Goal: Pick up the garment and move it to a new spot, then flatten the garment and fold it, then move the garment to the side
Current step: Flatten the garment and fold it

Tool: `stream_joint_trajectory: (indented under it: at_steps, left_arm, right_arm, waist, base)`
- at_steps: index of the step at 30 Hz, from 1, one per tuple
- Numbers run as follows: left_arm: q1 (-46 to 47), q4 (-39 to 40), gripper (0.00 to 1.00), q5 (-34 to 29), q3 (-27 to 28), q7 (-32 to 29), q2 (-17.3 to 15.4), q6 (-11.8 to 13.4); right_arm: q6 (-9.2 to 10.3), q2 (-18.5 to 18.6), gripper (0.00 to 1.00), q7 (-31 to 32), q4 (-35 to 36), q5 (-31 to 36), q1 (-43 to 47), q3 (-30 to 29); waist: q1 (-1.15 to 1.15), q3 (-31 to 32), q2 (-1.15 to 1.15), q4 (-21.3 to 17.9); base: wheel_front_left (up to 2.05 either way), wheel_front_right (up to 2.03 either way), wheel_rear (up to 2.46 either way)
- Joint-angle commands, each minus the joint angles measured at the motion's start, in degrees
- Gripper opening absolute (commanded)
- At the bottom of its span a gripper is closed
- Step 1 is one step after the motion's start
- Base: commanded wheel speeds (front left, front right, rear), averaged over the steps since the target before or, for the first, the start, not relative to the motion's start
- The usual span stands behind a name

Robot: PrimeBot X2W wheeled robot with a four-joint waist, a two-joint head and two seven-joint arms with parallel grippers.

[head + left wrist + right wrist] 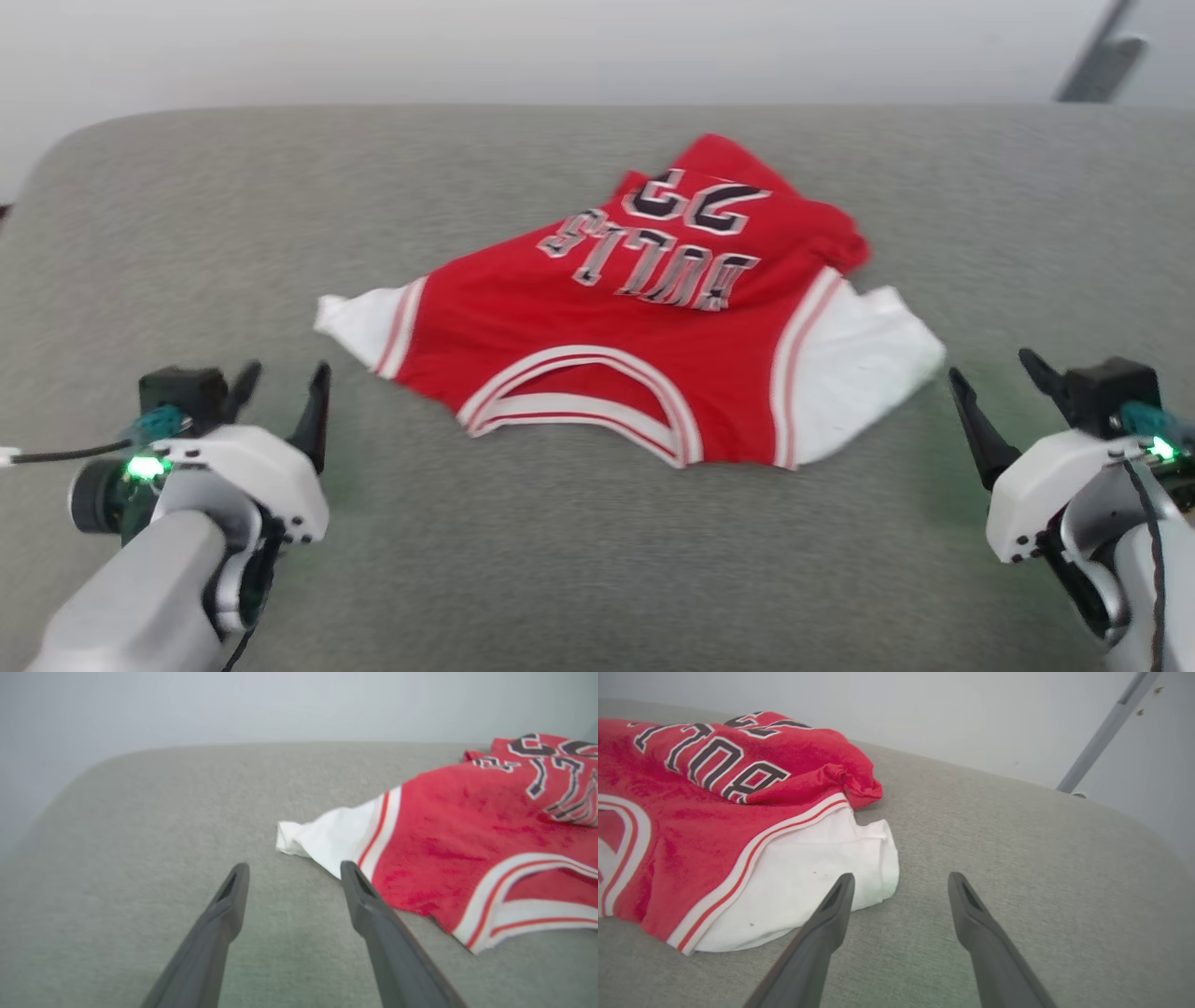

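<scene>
Grey fabric surface [597,579], pale wall [467,47] behind. The red BULLS jersey [607,317] lies rumpled mid-surface, lettering up, collar [579,397] toward 6 o'clock. At its 8 o'clock hovers the left pincer [288,373], at 4 o'clock the right pincer [990,366], both spread wide, empty, just off the cloth. Looks light, floppy and a bit slick, so it'll probably sag and bunch. I'd pinch the shoulders, where the white sleeves [868,364] meet the striped trim [401,327].

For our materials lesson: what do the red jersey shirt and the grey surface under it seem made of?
The red jersey shirt with white sleeves looks like soft, matte knit fabric: it rumples and folds. The grey rounded-corner surface seems covered in matte, finely speckled woven cloth, perhaps upholstery.
</scene>
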State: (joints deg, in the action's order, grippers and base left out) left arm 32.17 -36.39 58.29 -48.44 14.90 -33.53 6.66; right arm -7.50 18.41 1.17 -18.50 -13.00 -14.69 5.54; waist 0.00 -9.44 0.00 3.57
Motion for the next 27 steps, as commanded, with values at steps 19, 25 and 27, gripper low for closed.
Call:
stream_joint_trajectory:
  at_steps: [19, 25, 27]
  left_arm:
    - [-24.5, 28.0, 1.00, -43.6, 29.4, 0.4, 16.6, 3.9]
    - [-26.4, 28.2, 1.00, -47.4, 34.7, 0.4, 20.9, -0.9]
    - [-26.6, 28.0, 1.00, -47.9, 36.4, 0.4, 22.0, -2.3]
  right_arm:
    - [0.03, 12.2, 1.00, 41.2, -5.6, -15.3, -11.9, 4.5]
    - [0.02, 9.9, 0.84, 43.7, -9.2, -17.4, -13.0, 3.2]
    - [0.01, 8.6, 0.15, 44.0, -10.0, -18.3, -12.8, 3.4]
  waist:
    - [0.00, -3.0, 0.00, 12.0]
    - [0.00, -4.1, 0.00, 12.2]
    - [0.00, -4.1, 0.00, 11.8]
  base:
    - [0.00, 0.00, 0.00]
    - [0.00, 0.00, 0.00]
    - [0.00, 0.00, 0.00]
